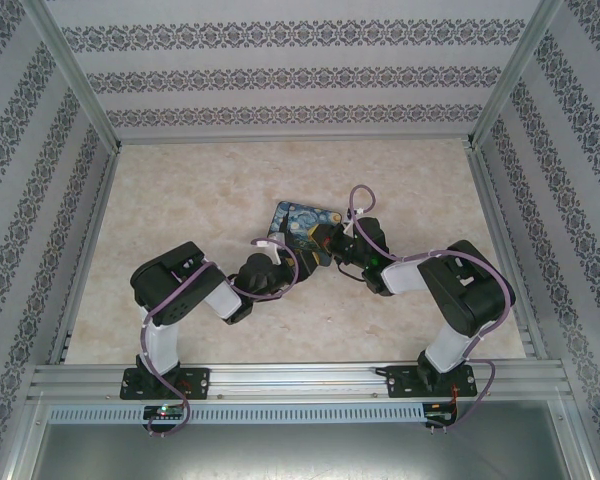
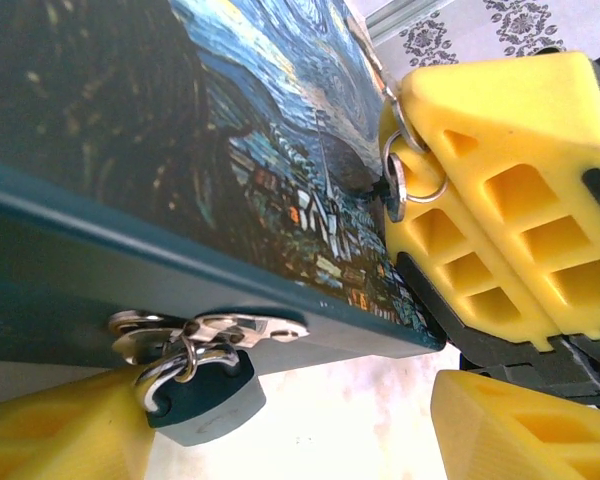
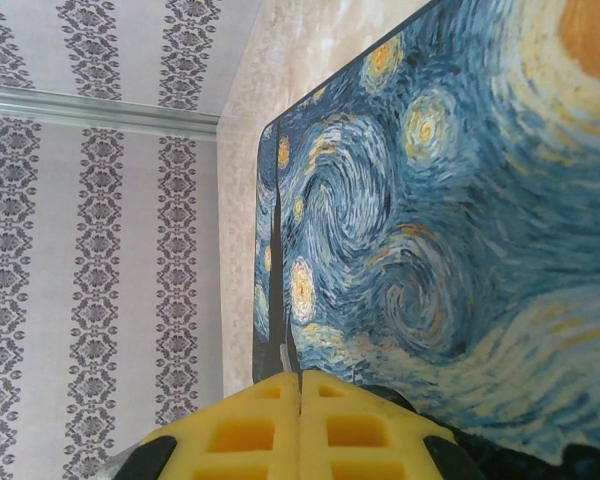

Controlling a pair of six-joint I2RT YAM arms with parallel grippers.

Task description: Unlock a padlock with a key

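Yellow fingers (image 2: 50, 440) of the left tool (image 2: 290, 425) are sitting wide apart right up at the lens. The padlock (image 2: 208, 405) is hanging between them, close against one of them, from the metal hasp on the side of the Starry Night box (image 3: 430, 200). Its shackle is going through the hasp.

The right tool (image 2: 405, 140) is at the top of the box with its fingers pressed together. It looks like it's pinching a key (image 2: 394, 190) with a split ring dangling off it, though I'm only seeing the head end, so take that with a pinch of salt.

I'm reading this as the setup step: key in hand, lock not grabbed yet. The next move is calling for the left tool to close on the lock body and hold it steady with the keyhole facing the right tool, then a careful line-up of the key. I'm not seeing the keyhole from any angle.
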